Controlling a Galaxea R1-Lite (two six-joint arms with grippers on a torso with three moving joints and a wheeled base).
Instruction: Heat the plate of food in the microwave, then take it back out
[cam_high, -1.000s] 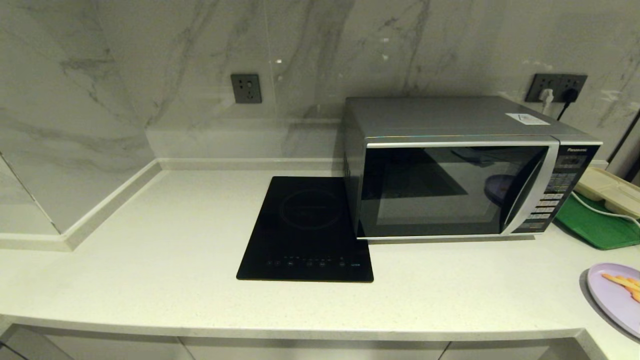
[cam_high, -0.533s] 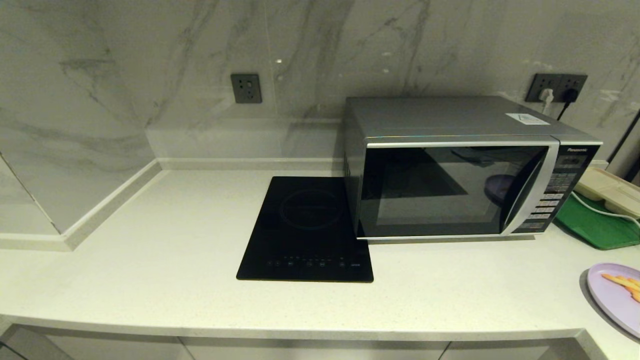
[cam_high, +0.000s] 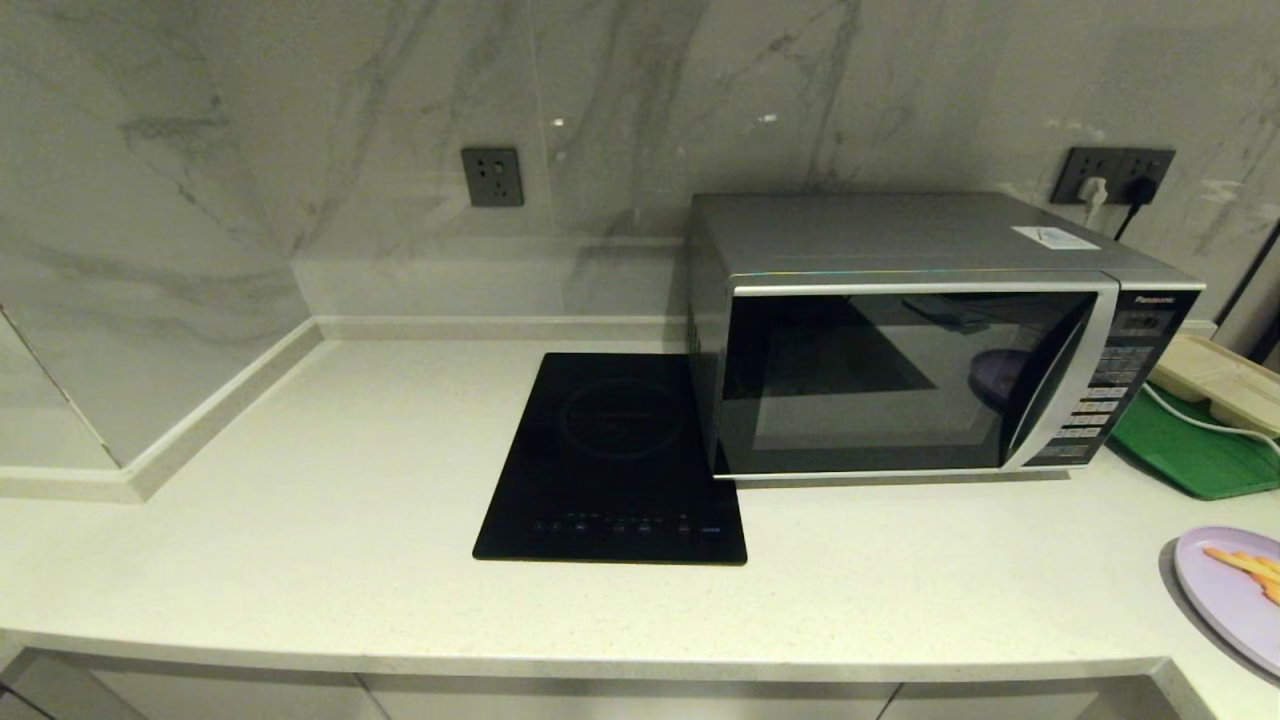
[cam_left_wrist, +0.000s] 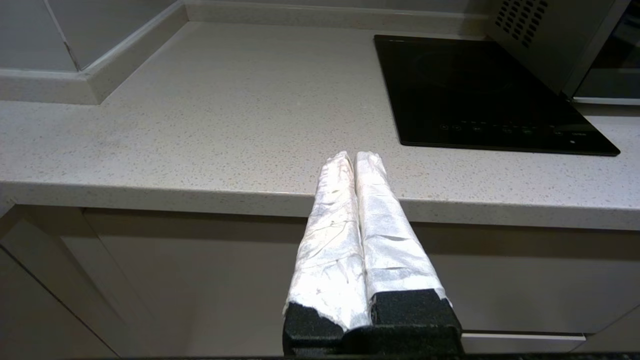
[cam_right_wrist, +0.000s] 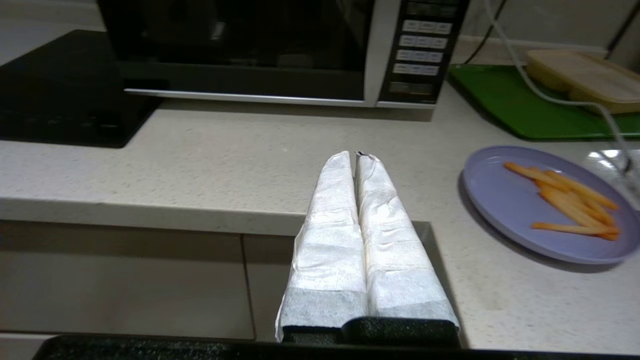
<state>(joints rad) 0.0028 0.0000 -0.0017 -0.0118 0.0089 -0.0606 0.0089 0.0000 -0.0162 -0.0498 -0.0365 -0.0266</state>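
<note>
The silver-grey microwave (cam_high: 920, 340) stands on the counter with its dark glass door closed; it also shows as the microwave (cam_right_wrist: 280, 50) in the right wrist view. The lavender plate of food (cam_high: 1235, 590) lies at the counter's front right, with orange fries on the plate of food (cam_right_wrist: 545, 200). My right gripper (cam_right_wrist: 356, 155) is shut and empty, held before the counter's front edge, to the left of the plate. My left gripper (cam_left_wrist: 354, 156) is shut and empty too, raised before the counter's front edge, left of the hob. Neither gripper shows in the head view.
A flat black induction hob (cam_high: 615, 455) lies left of the microwave. A green tray (cam_high: 1190, 445) holding a cream box (cam_high: 1220, 385) and a white cable sits to the microwave's right. Marble walls and a raised ledge (cam_high: 150, 470) bound the counter's back and left.
</note>
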